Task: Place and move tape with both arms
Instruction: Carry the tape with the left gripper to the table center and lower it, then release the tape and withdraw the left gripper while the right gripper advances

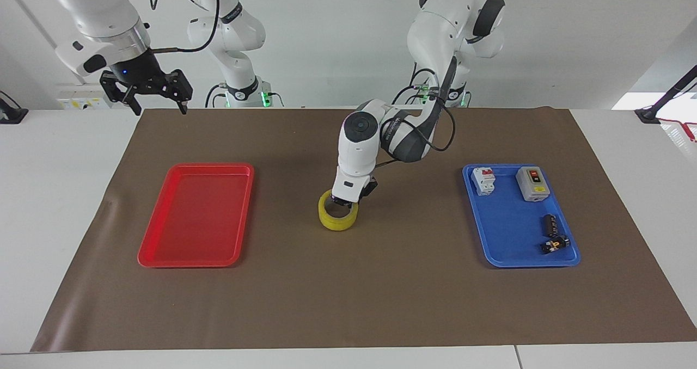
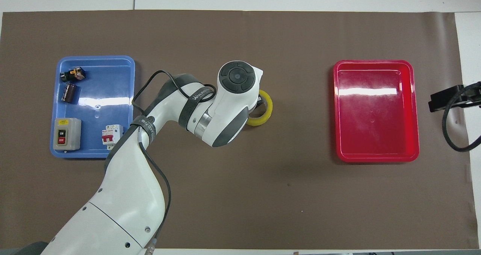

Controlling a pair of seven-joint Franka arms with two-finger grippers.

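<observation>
The ring-shaped roll of translucent yellow packing tape point(image 1: 337, 216) sits at the centre of the facing view, on or just above the brown paper mat point(image 1: 348, 303), between the two trays. In the overhead view the tape point(image 2: 263, 114) peeks out from under the arm's wrist, just right of the frame's middle. The left gripper point(image 1: 346, 199) reaches down into the roll's top rim, its fingers pinched together on the tape's wall. The white left arm point(image 2: 127, 195) enters the overhead view from the lower left and bends over the mat.

To the left of the tape in the facing view lies the shallow red plastic tray point(image 1: 196, 214). To the right lies the blue plastic tray point(image 1: 506, 233), holding a white circuit breaker with a red lever point(image 1: 483, 179), a grey switch box point(image 1: 532, 183), a small black cylinder point(image 1: 550, 225) and a small black and yellow part point(image 1: 554, 244).

The right gripper point(image 1: 158, 101) hangs at the upper left of the facing view, over the mat's corner above the red tray, fingers spread apart and holding nothing; that arm waits.
</observation>
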